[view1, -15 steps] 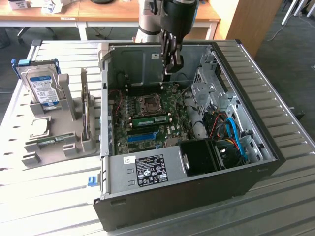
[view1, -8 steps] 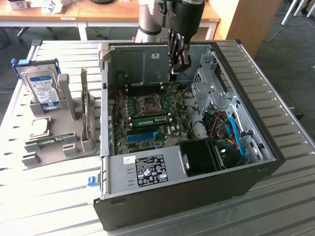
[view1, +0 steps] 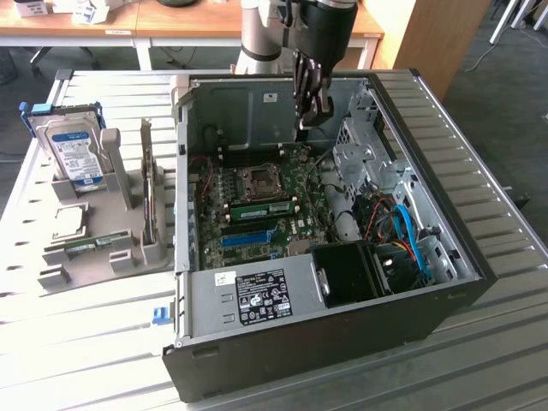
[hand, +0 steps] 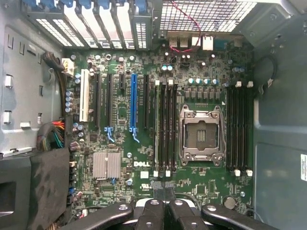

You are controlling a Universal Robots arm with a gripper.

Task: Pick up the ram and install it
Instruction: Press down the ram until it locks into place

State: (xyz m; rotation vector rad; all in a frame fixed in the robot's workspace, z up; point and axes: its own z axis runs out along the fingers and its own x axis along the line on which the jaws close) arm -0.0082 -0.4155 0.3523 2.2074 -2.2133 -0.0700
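Hovering above the case (view1: pixel 257 295) on a slatted table (view1: pixel 86 342), end effector (view1: pixel 312 118) closed, empty; desks (view1: pixel 171 19) behind

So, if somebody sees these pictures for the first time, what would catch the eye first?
Most striking is the open computer case lying on the slatted table, its green motherboard exposed and the shut gripper hanging above it. On the board, a green ram stick sits in a slot beside the processor socket. At the exterior view's left, a grey holder carries a hard drive standing upright.
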